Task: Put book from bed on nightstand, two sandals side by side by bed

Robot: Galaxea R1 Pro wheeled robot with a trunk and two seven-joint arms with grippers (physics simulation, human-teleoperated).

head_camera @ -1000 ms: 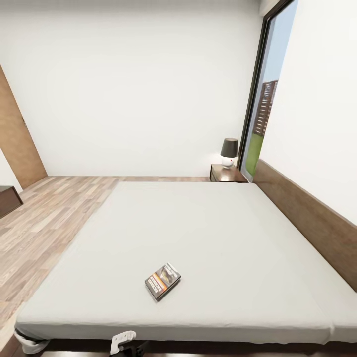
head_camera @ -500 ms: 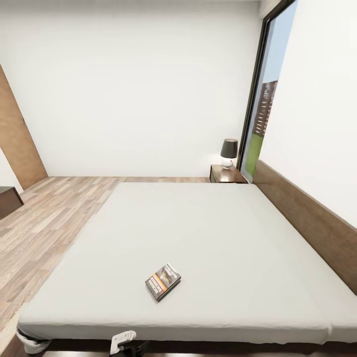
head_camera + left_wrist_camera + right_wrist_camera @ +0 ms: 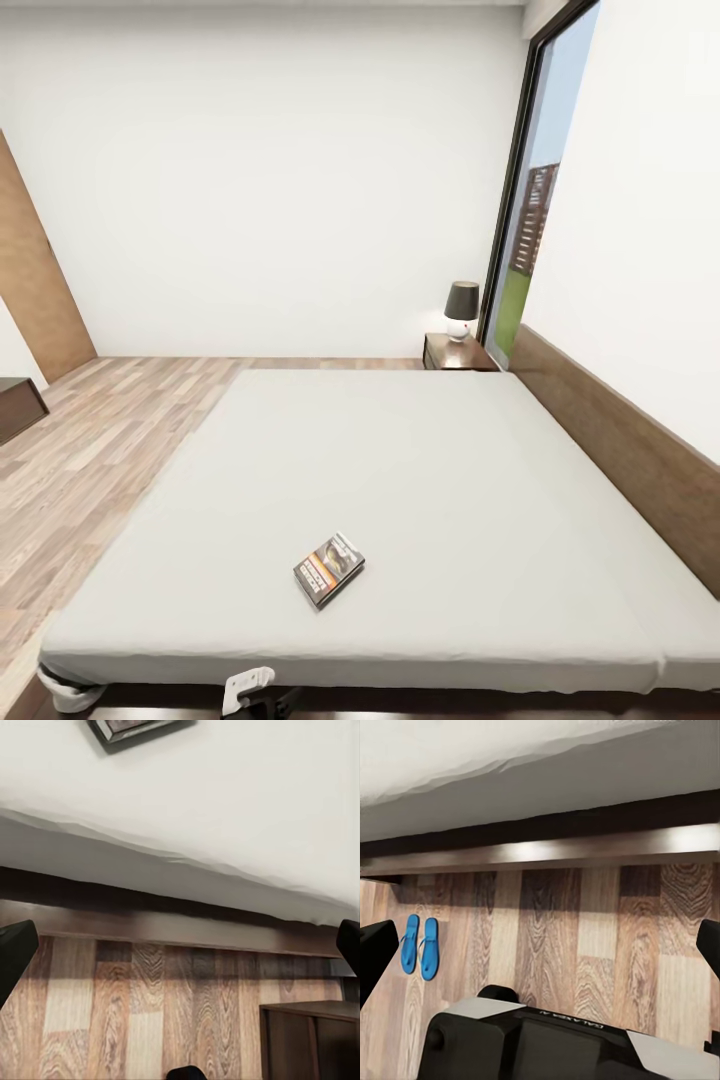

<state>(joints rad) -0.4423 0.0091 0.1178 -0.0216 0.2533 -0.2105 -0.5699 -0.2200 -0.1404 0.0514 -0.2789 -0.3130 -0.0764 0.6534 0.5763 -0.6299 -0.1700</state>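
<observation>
The book [image 3: 329, 569] lies flat on the pale grey mattress of the bed [image 3: 400, 470], near its front edge. The left wrist view catches a corner of the book [image 3: 139, 729] above the dark bed frame. A reddish-brown nightstand [image 3: 455, 352] stands at the bed's far corner by the window. Two blue sandals [image 3: 420, 946] lie side by side on the plank floor, a short way from the bed frame [image 3: 555, 851]. My left gripper [image 3: 180, 949] and right gripper [image 3: 540, 952] hang open over the floor, holding nothing, their dark fingertips [image 3: 375, 952] at the picture edges.
A black-shaded lamp [image 3: 461, 306] sits on the nightstand. The wooden headboard [image 3: 620, 440] runs along the right wall. A low dark bench [image 3: 15, 405] stands at the far left. A dark brown cabinet [image 3: 311, 1039] stands on the floor near the bed frame. My base [image 3: 547, 1042] is below the right gripper.
The head view has barely shifted, and the bed's front edge sits at almost the same height in the picture. The book has not moved on the mattress.
</observation>
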